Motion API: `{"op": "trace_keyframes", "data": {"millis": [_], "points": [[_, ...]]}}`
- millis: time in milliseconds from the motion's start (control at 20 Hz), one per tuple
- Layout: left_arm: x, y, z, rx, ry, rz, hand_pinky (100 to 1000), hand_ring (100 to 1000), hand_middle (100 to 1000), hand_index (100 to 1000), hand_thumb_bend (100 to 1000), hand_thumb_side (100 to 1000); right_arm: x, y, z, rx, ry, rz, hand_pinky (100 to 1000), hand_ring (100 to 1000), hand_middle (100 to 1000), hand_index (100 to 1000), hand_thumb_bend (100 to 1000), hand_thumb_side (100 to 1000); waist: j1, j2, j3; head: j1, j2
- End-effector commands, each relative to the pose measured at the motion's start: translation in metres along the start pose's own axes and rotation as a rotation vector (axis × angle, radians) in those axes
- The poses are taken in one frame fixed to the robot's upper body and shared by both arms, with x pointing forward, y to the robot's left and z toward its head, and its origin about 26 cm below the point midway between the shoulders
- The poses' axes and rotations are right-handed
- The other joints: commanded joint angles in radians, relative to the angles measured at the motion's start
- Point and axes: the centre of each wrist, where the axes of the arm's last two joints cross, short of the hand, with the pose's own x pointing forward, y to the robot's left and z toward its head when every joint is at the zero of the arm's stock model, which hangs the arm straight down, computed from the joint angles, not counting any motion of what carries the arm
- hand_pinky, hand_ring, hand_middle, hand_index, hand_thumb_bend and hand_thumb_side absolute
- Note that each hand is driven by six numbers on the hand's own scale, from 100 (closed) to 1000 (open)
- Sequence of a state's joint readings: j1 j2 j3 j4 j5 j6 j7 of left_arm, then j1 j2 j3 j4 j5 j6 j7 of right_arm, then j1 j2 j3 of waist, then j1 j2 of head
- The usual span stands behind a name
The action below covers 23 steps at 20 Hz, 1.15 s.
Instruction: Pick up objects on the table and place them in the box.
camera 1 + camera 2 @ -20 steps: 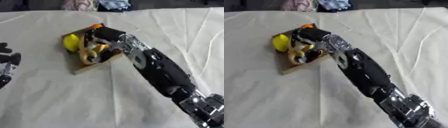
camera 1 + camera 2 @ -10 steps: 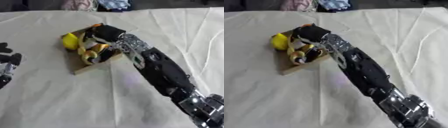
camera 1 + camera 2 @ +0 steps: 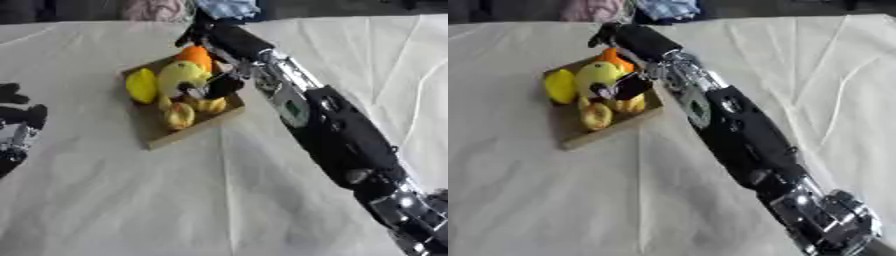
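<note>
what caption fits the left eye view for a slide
Right robot hand lifts away from the box of yellow and orange toys; left robot hand idles nearby.

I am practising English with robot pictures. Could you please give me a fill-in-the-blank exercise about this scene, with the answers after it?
1. The yellow and orange objects lie inside a shallow ____ on the white cloth.
2. The arm stretched across the box is the robot's ____ arm.
3. The right hand is directly ____ the objects in the box.
4. The left hand shows at the ____ edge of the left eye view.

Answers: box; right; over; left
</note>
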<state>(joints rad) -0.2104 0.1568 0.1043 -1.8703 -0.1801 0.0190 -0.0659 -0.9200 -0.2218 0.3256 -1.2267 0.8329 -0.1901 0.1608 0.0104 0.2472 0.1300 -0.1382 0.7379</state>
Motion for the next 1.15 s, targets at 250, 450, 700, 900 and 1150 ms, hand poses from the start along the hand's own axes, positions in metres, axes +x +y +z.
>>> {"op": "trace_keyframes", "data": {"millis": [250,450,700,900,1150], "points": [[0.005,0.006,-0.001,0.023,-0.017,-0.009,647,559,601,763,530,443,-0.005,-0.049,0.032,-0.247,-0.027,-0.319,699,747,778,815,173,378,0.004,-0.02,-0.019,0.028,0.001],[0.003,0.006,0.001,0.024,-0.007,-0.012,647,561,601,762,531,442,-0.008,-0.068,0.066,-0.373,-0.045,-0.465,691,746,780,817,136,383,-0.001,-0.018,-0.035,0.047,0.005],[0.001,0.004,0.001,0.022,-0.001,-0.009,646,565,605,763,534,441,-0.015,-0.078,0.115,-0.516,-0.008,-0.532,682,739,775,814,123,384,-0.004,-0.015,-0.056,0.072,0.01],[0.002,0.002,0.0,0.02,-0.005,-0.001,642,564,606,761,574,401,-0.02,-0.067,0.151,-0.611,0.069,-0.555,673,726,771,819,115,283,-0.004,-0.014,-0.07,0.09,0.013],[0.001,-0.001,0.002,0.032,0.009,0.012,640,566,612,763,526,435,-0.023,-0.037,0.188,-0.658,0.187,-0.605,671,718,767,856,153,365,-0.002,-0.01,-0.084,0.122,0.022]]}}
